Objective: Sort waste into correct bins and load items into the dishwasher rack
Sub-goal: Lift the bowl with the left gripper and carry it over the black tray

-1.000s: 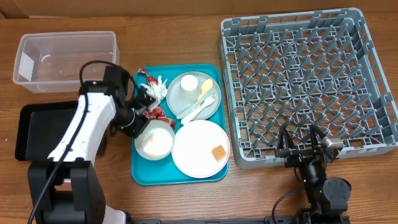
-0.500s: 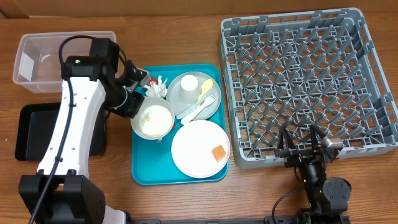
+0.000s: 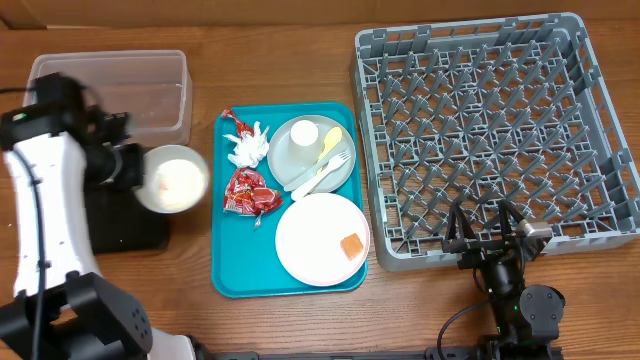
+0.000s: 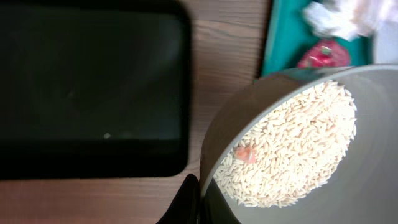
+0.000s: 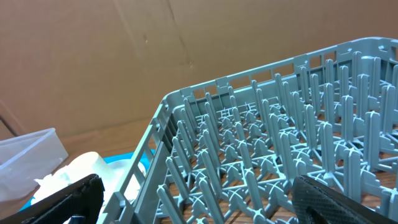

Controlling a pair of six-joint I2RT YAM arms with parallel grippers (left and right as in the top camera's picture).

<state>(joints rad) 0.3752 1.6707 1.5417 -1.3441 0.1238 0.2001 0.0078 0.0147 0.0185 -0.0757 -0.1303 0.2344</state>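
My left gripper (image 3: 135, 168) is shut on the rim of the white bowl (image 3: 172, 178) and holds it off the teal tray, at the right edge of the black tray (image 3: 100, 215). In the left wrist view the finger (image 4: 198, 196) pinches the bowl (image 4: 348, 186), which holds the rice (image 4: 292, 149) with a small orange bit in it. The red wrapper (image 3: 250, 192) and white napkin (image 3: 248, 148) lie on the teal tray (image 3: 235, 275). The grey plate (image 3: 300, 172) carries the cup (image 3: 303, 135), spoon (image 3: 329, 145) and fork (image 3: 325, 172). The white plate (image 3: 315, 240) bears an orange cube (image 3: 351, 247). My right gripper (image 3: 485, 240) is open at the rack's (image 3: 495, 130) front edge.
The clear tub (image 3: 110, 90) stands behind the black tray at the far left. The right wrist view looks across the rack's pegs (image 5: 280, 162) with the open fingers (image 5: 199, 208) at either side. A cardboard wall stands behind the table.
My left arm has lifted the bowl of rice off the teal tray and carried it left to the black tray. The wrapper and napkin now lie uncovered. The right arm has not moved.
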